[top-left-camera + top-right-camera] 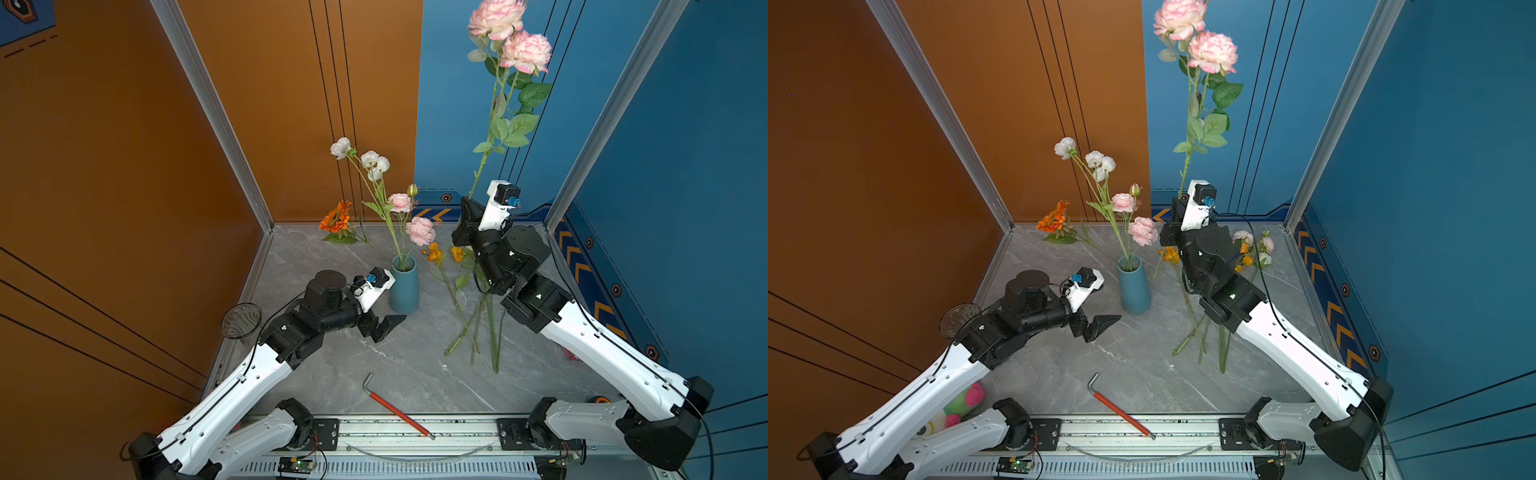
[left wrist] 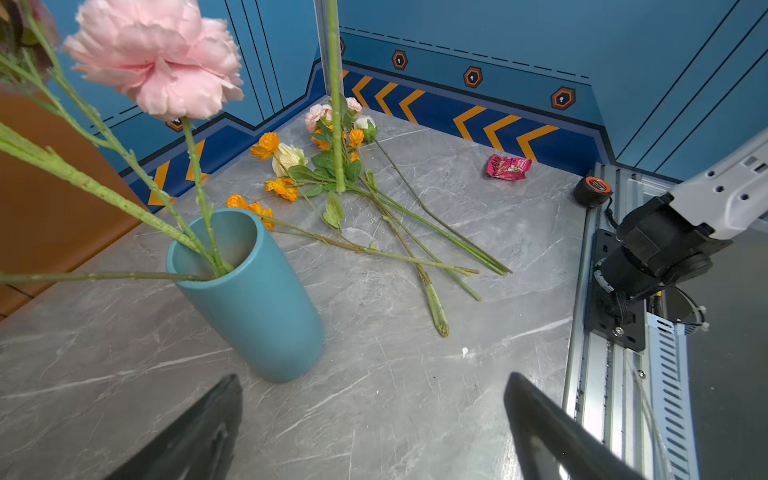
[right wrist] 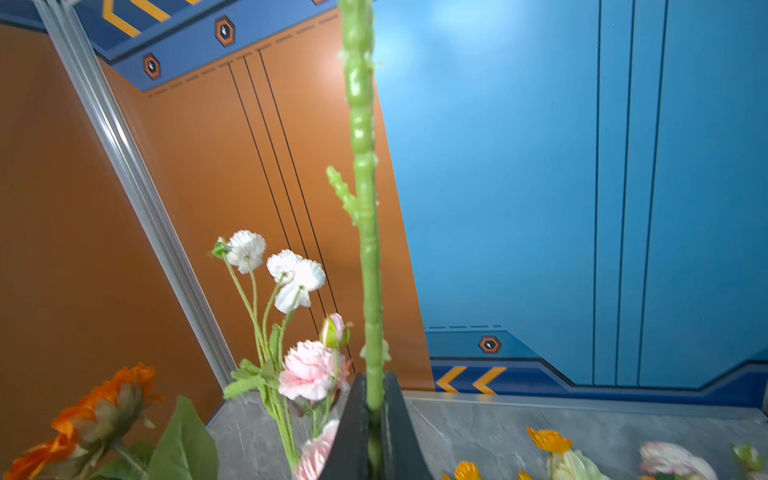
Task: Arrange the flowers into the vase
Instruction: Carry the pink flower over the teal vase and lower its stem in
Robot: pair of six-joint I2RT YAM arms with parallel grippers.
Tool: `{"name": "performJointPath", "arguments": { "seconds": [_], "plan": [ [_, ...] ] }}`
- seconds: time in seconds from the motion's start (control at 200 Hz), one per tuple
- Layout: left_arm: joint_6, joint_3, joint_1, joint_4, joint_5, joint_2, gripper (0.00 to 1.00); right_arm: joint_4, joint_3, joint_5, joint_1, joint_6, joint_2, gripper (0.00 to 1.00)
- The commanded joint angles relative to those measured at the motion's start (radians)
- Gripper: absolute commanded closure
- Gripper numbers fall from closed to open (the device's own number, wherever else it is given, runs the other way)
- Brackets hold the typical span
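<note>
Two top views are giving me the same layout. The vase [image 1: 404, 289] is standing upright on the bench [image 1: 365, 374], holding several flowers [image 1: 420, 230] that are fanning up and away from me, with an orange sunflower-like head [image 1: 336, 217] leaning out low on the left. The left end effector [image 1: 388, 328] is hovering just beside the vase's base, jaws spread wide with nothing between them. The right end effector [image 1: 467, 214] is clamping a tall pink-bloomed stem [image 1: 503, 129]. Its long axis is running near upright, blooms uppermost, and the frame edge is clipping the top bloom. The right arm [image 1: 582, 332] is hiding part of the loose stems [image 1: 493, 349] lying on the bench, cut ends pointing toward me.

The left wrist view is showing both open fingers [image 2: 199, 432] cut off by the frame, with the vase close by and the loose stems spreading beyond it. The held stem's lower end is hanging over that pile; I cannot tell whether it is touching.

The right wrist view is showing the right end effector's fingers [image 3: 345, 436] pinching the stem, whose blooms are running out of frame. The arranged flowers are showing beside it, slightly blurred, their lower stems cut off.
</note>
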Motion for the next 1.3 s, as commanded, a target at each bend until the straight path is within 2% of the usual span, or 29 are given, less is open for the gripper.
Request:
{"name": "performJointPath", "arguments": {
  "seconds": [0.0, 0.115, 0.25, 0.325, 0.646, 0.801, 0.941, 1.196, 1.296],
  "plan": [
    [-0.007, 0.013, 0.014, 0.02, 0.03, -0.001, 0.02, 0.165, 0.049, 0.047, 0.059, -0.11, 0.053, 1.0],
    [-0.019, 0.014, 0.023, 0.026, 0.016, -0.008, 0.02, 0.343, 0.016, 0.109, 0.132, -0.232, 0.105, 1.0],
    [-0.041, 0.008, 0.042, 0.047, 0.012, -0.02, 0.02, 0.575, -0.012, 0.185, 0.217, -0.447, 0.181, 1.0],
    [-0.048, 0.008, 0.051, 0.051, 0.016, -0.026, 0.02, 0.629, 0.001, 0.223, 0.238, -0.494, 0.217, 1.0],
    [-0.082, -0.017, 0.088, 0.104, 0.033, -0.06, 0.02, 0.678, -0.041, 0.309, 0.22, -0.496, 0.274, 1.0],
    [-0.118, -0.026, 0.109, 0.138, 0.055, -0.054, 0.02, 0.622, -0.097, 0.324, 0.184, -0.398, 0.264, 1.0],
    [-0.153, -0.034, 0.147, 0.19, 0.093, -0.045, 0.02, 0.604, -0.141, 0.31, 0.16, -0.326, 0.261, 1.0],
    [-0.184, -0.038, 0.202, 0.214, 0.13, -0.037, 0.02, 0.704, -0.197, 0.26, 0.159, -0.314, 0.332, 0.99],
    [-0.192, -0.038, 0.217, 0.223, 0.139, -0.038, 0.02, 0.795, -0.237, 0.234, 0.169, -0.319, 0.367, 0.98]
  ]
}}
